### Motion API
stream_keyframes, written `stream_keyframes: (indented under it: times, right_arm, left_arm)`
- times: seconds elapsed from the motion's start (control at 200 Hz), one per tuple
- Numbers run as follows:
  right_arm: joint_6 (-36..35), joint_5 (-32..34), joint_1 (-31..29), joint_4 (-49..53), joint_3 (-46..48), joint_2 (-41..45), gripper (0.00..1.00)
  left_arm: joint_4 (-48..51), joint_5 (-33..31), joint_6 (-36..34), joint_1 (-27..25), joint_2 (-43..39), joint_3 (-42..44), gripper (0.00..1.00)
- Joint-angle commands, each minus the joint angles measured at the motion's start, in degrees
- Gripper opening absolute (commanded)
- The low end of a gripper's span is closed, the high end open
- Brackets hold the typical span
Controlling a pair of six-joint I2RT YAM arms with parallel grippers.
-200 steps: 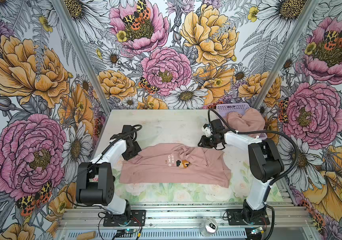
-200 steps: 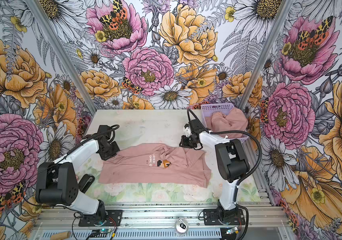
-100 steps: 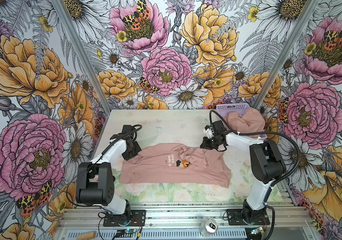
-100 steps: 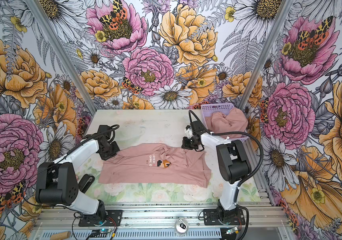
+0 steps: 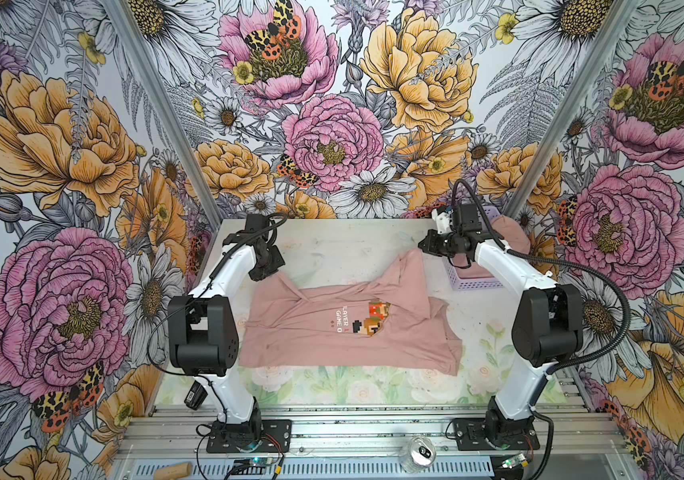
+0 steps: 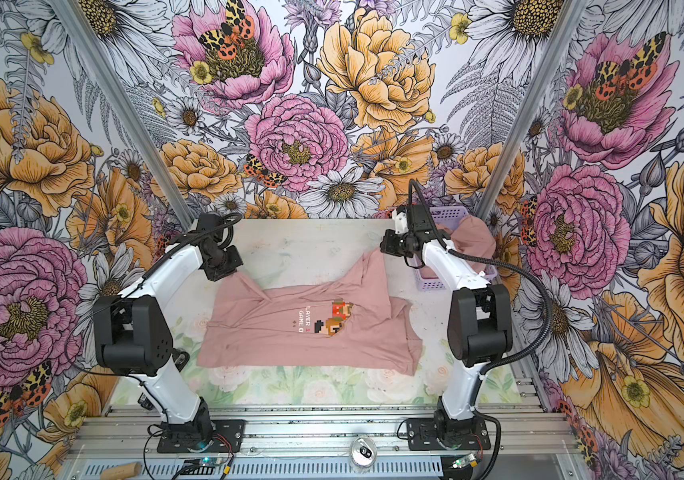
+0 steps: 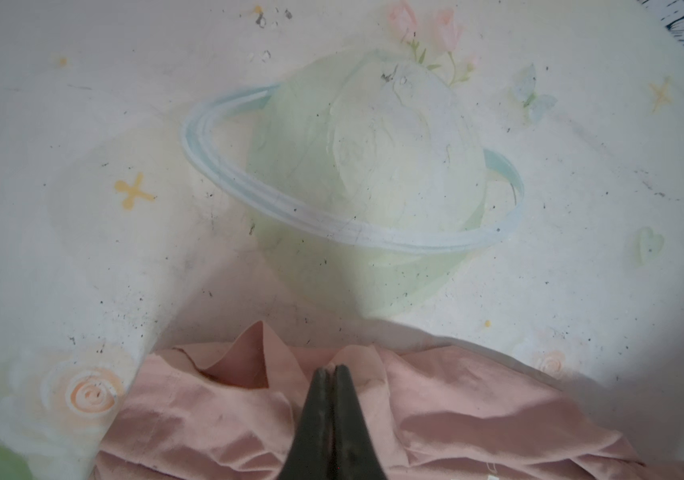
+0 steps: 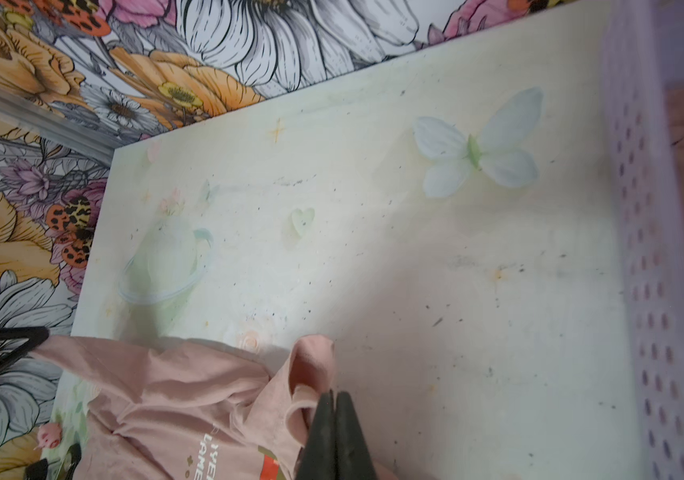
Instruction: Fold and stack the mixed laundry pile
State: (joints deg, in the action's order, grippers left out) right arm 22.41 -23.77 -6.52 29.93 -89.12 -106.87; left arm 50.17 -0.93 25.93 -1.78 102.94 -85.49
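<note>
The dusty-pink T-shirt (image 5: pixel 344 328) is spread across the middle of the bench (image 5: pixel 344 249), soft jersey with lots of shallow wrinkles, and the pixel-art figure (image 5: pixel 371 320) plus white lettering sits roughly in the center. It's not flat though: both far corners are pulled up into little peaks. The left gripper (image 7: pixel 329 374) has its dark wedge-shaped jaws pinched together on a bunched fold at the shirt's far-left corner, and the right gripper (image 8: pixel 335 397) is clamped the same way on the far-right corner, which rises to a point in both top views. More of the same pink cloth (image 6: pixel 473 241) is heaped in the lavender basket (image 6: pixel 435 282), a perforated plastic thing at the far right of the bench, behind the right arm. The bench top is a matte pale surface with faded pastel prints (a ringed planet (image 7: pixel 352 174), a butterfly (image 8: pixel 477 149), roses) and scattered dark specks. Walls all around are bold floral wallpaper (image 5: pixel 311 124).
</note>
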Motion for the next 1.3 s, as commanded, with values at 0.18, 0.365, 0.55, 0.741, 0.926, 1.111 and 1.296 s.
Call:
stream_keyframes:
  times: [0.18, 0.365, 0.55, 0.741, 0.926, 1.111, 1.296]
  right_arm:
    - [0.6, 5.4, 1.5, 5.1, -11.4, -8.9, 0.0]
    - [1.6, 6.9, 2.5, 5.4, -14.0, -10.2, 0.0]
    - [1.3, 7.4, 2.5, 5.3, -18.5, -11.6, 0.0]
    - [1.0, 8.1, 2.6, 6.3, -23.7, -14.0, 0.0]
    - [0.7, 6.8, 2.4, 7.9, -25.4, -16.0, 0.0]
    - [0.7, 5.3, 2.3, 7.9, -21.0, -13.7, 0.0]
    - [1.1, 2.2, 2.1, 8.3, -11.2, -6.9, 0.0]
  left_arm:
    - [0.1, 2.3, -2.0, 2.2, 8.1, -7.7, 0.0]
    - [-1.1, 3.3, -2.1, 3.8, 11.1, -11.6, 0.0]
    - [-1.1, 4.0, -1.8, 4.1, 14.3, -14.7, 0.0]
    - [-1.6, 3.7, -1.7, 5.0, 15.4, -13.9, 0.0]
    - [-1.9, 3.6, -2.1, 5.3, 16.3, -13.8, 0.0]
    - [-3.0, 5.0, -1.3, 6.3, 16.1, -11.9, 0.0]
    - [-4.4, 5.4, -1.3, 6.7, 10.8, -5.0, 0.0]
